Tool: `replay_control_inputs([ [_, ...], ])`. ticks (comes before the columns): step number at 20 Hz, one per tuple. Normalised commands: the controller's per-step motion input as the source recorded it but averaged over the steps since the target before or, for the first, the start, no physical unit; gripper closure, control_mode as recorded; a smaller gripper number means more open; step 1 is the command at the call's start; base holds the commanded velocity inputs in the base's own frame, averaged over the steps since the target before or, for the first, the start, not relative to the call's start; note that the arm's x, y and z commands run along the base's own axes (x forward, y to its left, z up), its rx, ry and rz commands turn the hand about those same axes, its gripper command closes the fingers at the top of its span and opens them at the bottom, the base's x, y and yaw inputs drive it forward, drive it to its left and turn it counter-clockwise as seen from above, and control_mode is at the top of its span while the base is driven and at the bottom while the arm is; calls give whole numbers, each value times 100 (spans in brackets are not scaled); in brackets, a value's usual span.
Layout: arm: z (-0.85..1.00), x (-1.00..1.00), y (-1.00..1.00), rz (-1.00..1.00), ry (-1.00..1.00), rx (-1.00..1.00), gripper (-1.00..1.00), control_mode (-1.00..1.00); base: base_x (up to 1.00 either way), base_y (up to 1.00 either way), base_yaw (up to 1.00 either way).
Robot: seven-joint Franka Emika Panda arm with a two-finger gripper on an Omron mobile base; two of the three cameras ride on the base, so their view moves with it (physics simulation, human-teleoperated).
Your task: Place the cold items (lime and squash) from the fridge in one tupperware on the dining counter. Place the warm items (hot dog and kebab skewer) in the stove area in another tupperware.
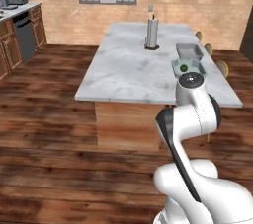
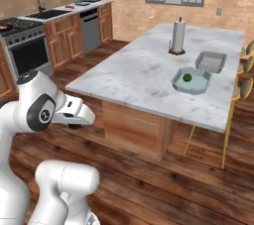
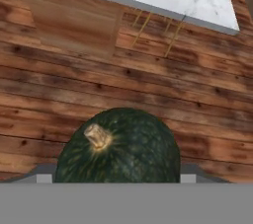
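Observation:
A dark green squash (image 3: 118,149) with a tan stem fills the bottom of the hand view, and my gripper (image 2: 82,120) is shut on it, held low over the wood floor short of the dining counter (image 2: 134,78). On the counter's right side, a pale green tupperware (image 2: 198,86) holds the lime (image 2: 187,77). The same tupperware (image 1: 195,64) and lime (image 1: 183,68) show just above my arm in the left base view. A second, grey tupperware (image 2: 211,61) sits empty behind it. The hot dog and kebab skewer are out of view.
A paper towel roll (image 2: 177,35) stands mid-counter. Stools (image 2: 238,90) line the counter's far right side. The stove (image 2: 22,45), dishwasher (image 2: 90,29) and sink run along the left wall. Wood floor lies open between me and the counter.

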Motion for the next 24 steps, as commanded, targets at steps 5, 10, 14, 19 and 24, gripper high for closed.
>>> replay_control_inputs([
  [5,0,0,0,0,0,0,100,100,64,-53,-10],
  [10,0,0,0,0,0,0,100,100,42,-35,-9],
  [14,0,0,0,0,0,0,100,100,9,-30,-14],
  [19,0,0,0,0,0,0,100,100,7,-28,-23],
  [24,0,0,0,0,0,0,100,100,38,-35,-24],
])
